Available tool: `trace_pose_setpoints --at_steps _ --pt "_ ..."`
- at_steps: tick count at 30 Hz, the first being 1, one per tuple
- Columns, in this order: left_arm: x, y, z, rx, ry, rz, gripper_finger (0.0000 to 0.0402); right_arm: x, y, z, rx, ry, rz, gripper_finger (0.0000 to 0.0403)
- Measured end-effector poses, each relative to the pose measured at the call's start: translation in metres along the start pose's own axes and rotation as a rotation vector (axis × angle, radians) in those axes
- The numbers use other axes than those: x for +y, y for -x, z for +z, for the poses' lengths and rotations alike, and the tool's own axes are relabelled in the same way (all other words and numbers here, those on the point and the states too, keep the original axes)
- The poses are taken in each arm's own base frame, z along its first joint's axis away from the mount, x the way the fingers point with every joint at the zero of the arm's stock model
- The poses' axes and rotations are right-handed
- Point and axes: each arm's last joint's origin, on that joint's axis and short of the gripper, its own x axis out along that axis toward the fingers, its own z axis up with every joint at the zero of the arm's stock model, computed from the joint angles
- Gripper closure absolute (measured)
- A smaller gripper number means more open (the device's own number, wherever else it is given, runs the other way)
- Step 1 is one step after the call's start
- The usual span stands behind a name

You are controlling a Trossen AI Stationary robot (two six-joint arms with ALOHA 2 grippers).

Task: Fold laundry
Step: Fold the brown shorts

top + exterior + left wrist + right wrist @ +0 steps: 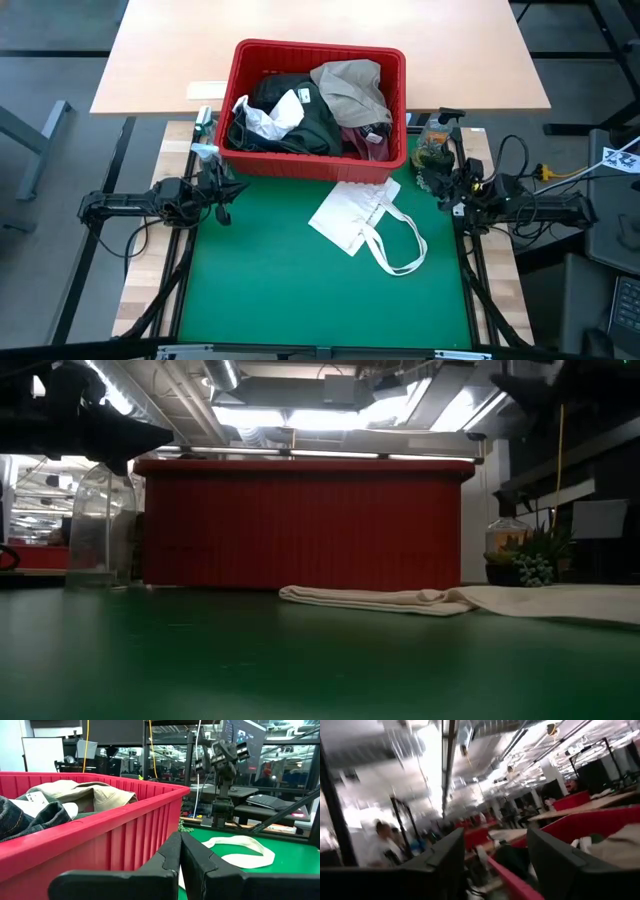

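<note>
The laundry (310, 105) is heaped in a red slatted basket (320, 48) at the far edge of the green mat. It includes a tan top (352, 85), black garments (300, 125), white pieces (265, 118) and a maroon piece (365, 142). The left wrist view shows the tan top (85, 792) and dark denim (20, 817) over the basket wall (100, 845). A cream cloth bag (365, 220) with looped handles lies flat on the mat before the basket. My left gripper (179, 851) is shut at the mat's left edge (225, 205), holding nothing. My right gripper (495, 840) is open at the right edge (445, 190), tipped upward.
A clear plastic bottle (100, 525) stands by the basket's left end. A small potted plant (530, 560) stands by its right end. A wooden table (320, 20) lies behind the basket. The near half of the mat (300, 300) is bare. People show blurred in the room beyond.
</note>
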Motion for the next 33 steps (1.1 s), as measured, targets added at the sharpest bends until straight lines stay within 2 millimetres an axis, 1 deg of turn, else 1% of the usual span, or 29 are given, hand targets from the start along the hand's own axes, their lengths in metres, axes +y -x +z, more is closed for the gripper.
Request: trace_pose_setpoints --at_steps 5,8,10,12,15,19,21,25,29,33 --pt "0.000 0.000 0.000 0.000 0.000 0.000 0.0398 0.013 -0.041 0.010 0.164 0.295 -0.075 0.0189" --pt "0.000 0.000 0.000 0.000 0.000 0.000 0.0398 0.020 -0.066 0.017 0.279 0.483 -0.157 0.0189" --pt "0.000 0.000 0.000 0.000 0.000 0.001 0.0398 0.021 -0.083 0.019 0.374 0.591 -0.229 0.0189" --pt "0.000 0.000 0.000 0.000 0.000 0.000 0.0398 0.019 -0.100 0.021 0.461 0.656 -0.276 0.0189" --pt "0.000 0.000 0.000 0.000 0.000 0.001 0.0398 0.012 -0.124 0.028 0.547 0.697 -0.344 0.0189" --pt "0.000 0.000 0.000 0.000 0.016 0.001 0.0398 -0.003 -0.152 0.031 0.660 0.738 -0.406 0.0189" --pt "0.000 0.000 0.000 0.000 0.026 0.001 0.0398 -0.014 -0.163 0.031 0.725 0.760 -0.408 0.0189" --pt "0.000 0.000 0.000 0.000 0.026 0.000 0.0398 -0.035 -0.182 0.029 0.798 0.780 -0.414 0.0189" --pt "0.000 0.000 0.000 0.000 0.026 0.000 0.0398 -0.060 -0.192 0.020 0.879 0.792 -0.423 0.0189" --pt "0.000 0.000 0.000 0.001 0.026 -0.001 0.0398 -0.085 -0.195 0.009 0.958 0.819 -0.455 0.0189"
